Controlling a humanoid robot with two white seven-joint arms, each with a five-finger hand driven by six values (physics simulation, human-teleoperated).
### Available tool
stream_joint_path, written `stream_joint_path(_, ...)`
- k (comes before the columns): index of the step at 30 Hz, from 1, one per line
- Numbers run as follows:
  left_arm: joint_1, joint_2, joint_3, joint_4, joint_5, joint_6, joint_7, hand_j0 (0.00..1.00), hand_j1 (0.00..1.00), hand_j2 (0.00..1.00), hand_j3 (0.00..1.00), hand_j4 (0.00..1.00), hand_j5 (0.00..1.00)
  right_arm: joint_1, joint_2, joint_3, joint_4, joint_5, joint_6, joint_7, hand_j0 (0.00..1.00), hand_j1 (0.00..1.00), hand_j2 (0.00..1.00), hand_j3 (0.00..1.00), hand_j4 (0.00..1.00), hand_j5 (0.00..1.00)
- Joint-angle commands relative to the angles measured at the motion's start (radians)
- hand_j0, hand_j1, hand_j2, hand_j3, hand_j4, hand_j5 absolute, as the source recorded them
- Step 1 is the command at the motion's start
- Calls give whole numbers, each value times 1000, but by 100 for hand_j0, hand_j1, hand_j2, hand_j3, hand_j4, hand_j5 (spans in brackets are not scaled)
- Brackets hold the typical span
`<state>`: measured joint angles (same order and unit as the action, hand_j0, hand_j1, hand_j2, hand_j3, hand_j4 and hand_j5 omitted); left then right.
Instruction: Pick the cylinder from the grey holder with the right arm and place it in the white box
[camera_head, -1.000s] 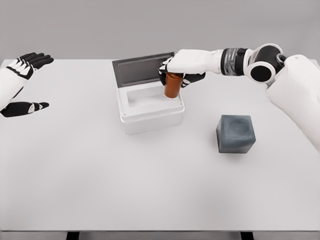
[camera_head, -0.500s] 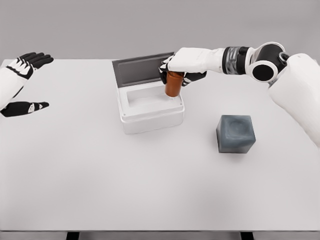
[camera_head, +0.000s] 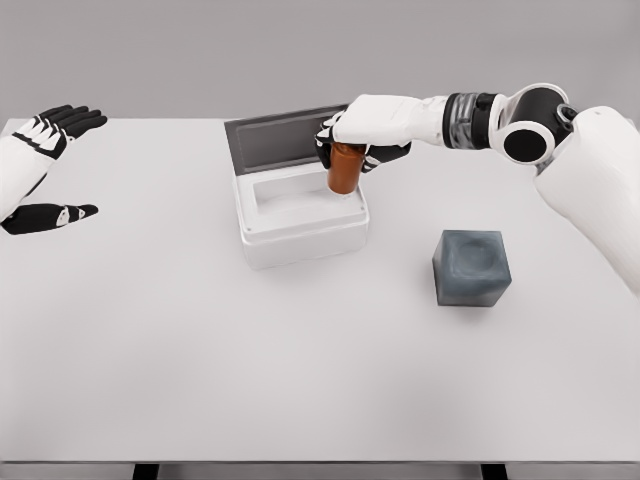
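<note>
Right now I have the right hand (camera_head: 362, 140) closed around the top of the reddish-brown cylinder (camera_head: 345, 170), holding it upright over the far right corner of the open white rectangular box (camera_head: 300, 222). The cylinder's lower end seems to sit just at or above the box's right rim; I cannot tell whether it touches. The box stands at the middle of the plain white counter (camera_head: 300, 370), its grey lid (camera_head: 280, 140) tilted up on the far side.

To finish this step well, I judge that I should shift the cylinder a little left and nearer, so it hangs over the hollow and not the rim, then lower it straight down while it stays vertical. I would open the fingers only once its base rests on the box floor, then lift the hand straight up so it does not tip the cylinder or knock the lid.

The dark grey cube-shaped holder (camera_head: 471, 267) sits near and right of the box, well apart from it, its top recess empty.

The left hand (camera_head: 55, 125) rests at the far left edge, fingers spread, holding nothing.

Counting: one cylinder, one white box with one lid, one grey holder, one counter, two hands.
</note>
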<state>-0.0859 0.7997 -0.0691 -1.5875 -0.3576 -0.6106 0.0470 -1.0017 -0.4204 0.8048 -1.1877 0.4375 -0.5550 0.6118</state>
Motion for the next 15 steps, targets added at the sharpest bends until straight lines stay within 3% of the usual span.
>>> stream_joint_path(1, 0, 1, 0, -2, 6, 0, 1, 100, 100, 100, 100, 100, 100, 0, -4, -1, -13, -5, 3, -1, 26, 26, 26, 26, 26, 26)
stream_joint_path(15, 0, 1, 0, 0, 6, 0, 1, 100, 100, 100, 100, 100, 100, -2, -3, -3, -13, -5, 3, -1, 28, 28, 28, 28, 28, 28)
